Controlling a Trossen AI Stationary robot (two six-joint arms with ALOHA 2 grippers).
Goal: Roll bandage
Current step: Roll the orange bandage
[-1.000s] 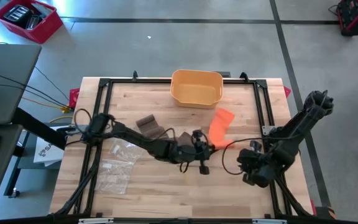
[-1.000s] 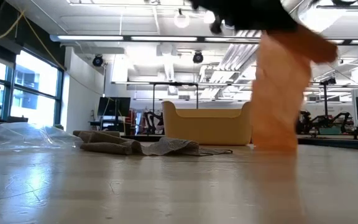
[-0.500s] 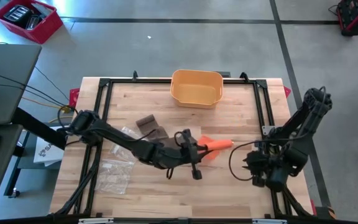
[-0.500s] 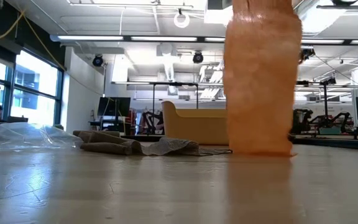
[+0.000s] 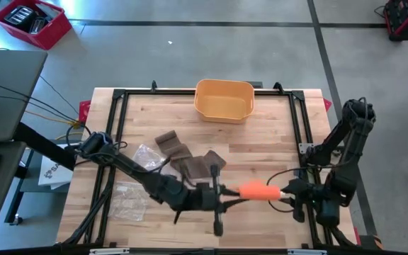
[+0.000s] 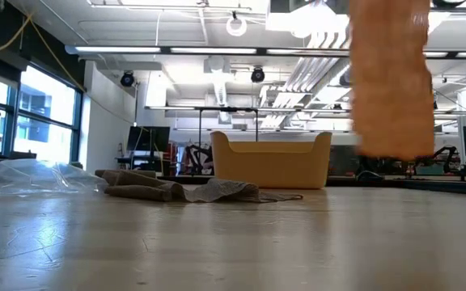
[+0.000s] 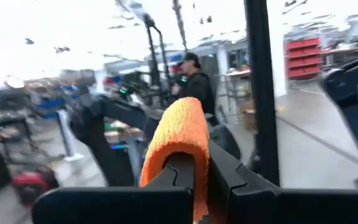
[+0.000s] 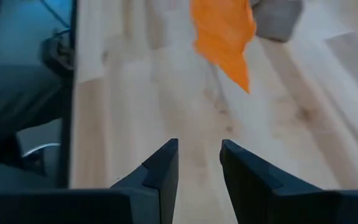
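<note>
An orange bandage [image 5: 257,190] is held in the air near the table's front edge, between my two grippers. My left gripper [image 5: 232,193] is shut on it; it also shows in the left wrist view [image 7: 197,177]. My right gripper [image 5: 283,192] is open just to the right of the bandage's free end [image 8: 224,37], and its fingers [image 8: 160,171] do not touch it. In the low view the bandage [image 6: 391,77] hangs clear of the tabletop. Brown bandages [image 5: 183,156] lie loose on the table's middle. My left gripper pinches the orange bandage by one end [image 7: 178,146] between its two fingers. The fingers come level from the table's left and lie along the bandage. The bandage hangs down from the fingertips, lifted clear of the table.
A yellow bin [image 5: 224,99] stands at the far edge. A crumpled clear plastic bag [image 5: 133,191] lies at the left, under my left arm. Black frame rails [image 5: 299,120] run along the table's sides. Bare wood [image 5: 261,149] lies between the bin and the grippers.
My left gripper has gone toward the table's near edge with the orange bandage. The bandage's lower end stood on the table half a second ago; it is now lifted clear and hangs down over the table.
</note>
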